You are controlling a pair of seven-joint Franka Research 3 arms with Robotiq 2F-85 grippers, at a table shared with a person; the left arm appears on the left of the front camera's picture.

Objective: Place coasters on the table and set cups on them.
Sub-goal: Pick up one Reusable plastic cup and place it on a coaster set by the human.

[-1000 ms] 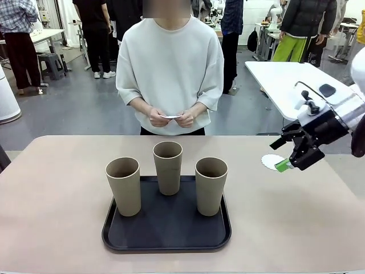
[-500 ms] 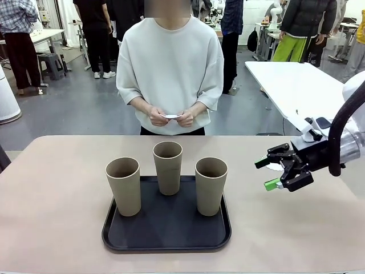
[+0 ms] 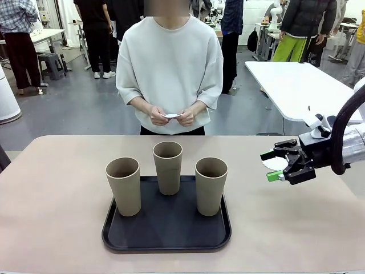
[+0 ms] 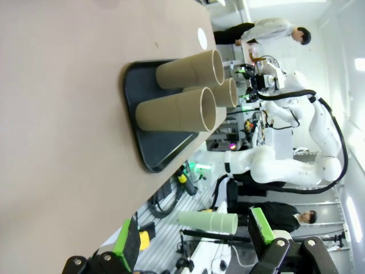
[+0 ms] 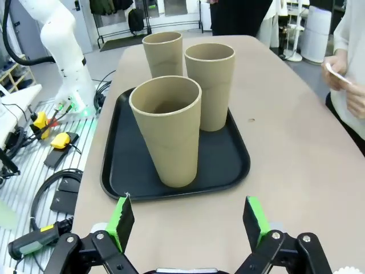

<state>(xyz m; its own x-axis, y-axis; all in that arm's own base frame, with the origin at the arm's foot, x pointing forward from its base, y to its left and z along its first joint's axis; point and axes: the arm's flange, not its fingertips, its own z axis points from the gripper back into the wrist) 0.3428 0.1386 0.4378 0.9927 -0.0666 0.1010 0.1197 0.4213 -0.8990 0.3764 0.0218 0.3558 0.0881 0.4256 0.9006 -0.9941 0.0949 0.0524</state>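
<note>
Three tan cups [image 3: 167, 166] [image 3: 124, 185] [image 3: 211, 185] stand upright on a black tray [image 3: 165, 231] in the middle of the table [image 3: 51, 188]. One white coaster [image 3: 277, 163] lies on the table at the right, partly hidden behind my right gripper [image 3: 269, 165], which hangs open well above the table. The person across the table holds more coasters [image 3: 171, 116] in both hands. In the right wrist view the open gripper [image 5: 186, 217] faces the cups [image 5: 167, 131]. My left gripper [image 4: 193, 237] is open, far from the cups [image 4: 177, 108].
A white table [image 3: 291, 85] stands behind the right arm. The person's hands [image 5: 345, 85] sit at the far edge of the table. Cables and boxes lie on the floor [image 5: 40, 171] beside the table. People stand farther off.
My right gripper stayed wide open and turned but is still tilted, ending slightly lower. The coaster stays on the table. Cups and person have not moved.
</note>
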